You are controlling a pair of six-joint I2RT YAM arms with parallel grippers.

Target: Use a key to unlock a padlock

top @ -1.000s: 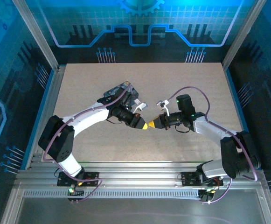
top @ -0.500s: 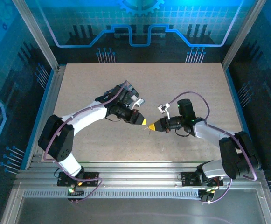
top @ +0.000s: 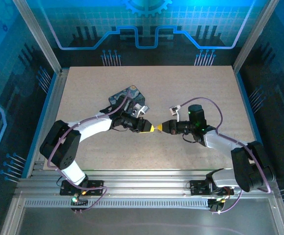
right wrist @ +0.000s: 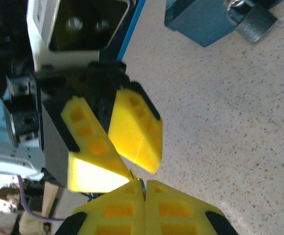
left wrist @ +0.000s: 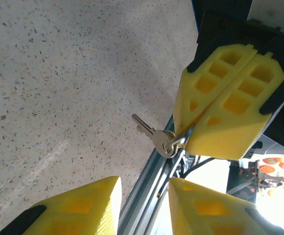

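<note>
The small silvery key [left wrist: 149, 133] hangs by its ring from my right gripper [left wrist: 185, 140], whose yellow fingers are shut on the ring well above the table. My left gripper [left wrist: 144, 196] stands open right in front of it, its two fingertips either side of a gap with nothing in it. From above, the left gripper [top: 150, 128] and right gripper [top: 162, 127] meet tip to tip at mid-table. In the right wrist view my right gripper [right wrist: 144, 188] is pressed shut, with the left fingers [right wrist: 134, 132] spread just beyond it. The grey padlock [right wrist: 251, 22] lies behind, against the blue tin [right wrist: 200, 19].
The dark-blue tin [top: 123, 95] sits behind the left wrist, left of centre. Speckled tabletop [top: 195, 88] stretches around both arms, bounded by an aluminium frame rail [top: 146, 174] at the near edge and blue panels at the sides and back.
My left gripper has gone from shut to open. The two tips parted briefly and have come back together, slightly higher on the table. The right gripper has stayed shut.
</note>
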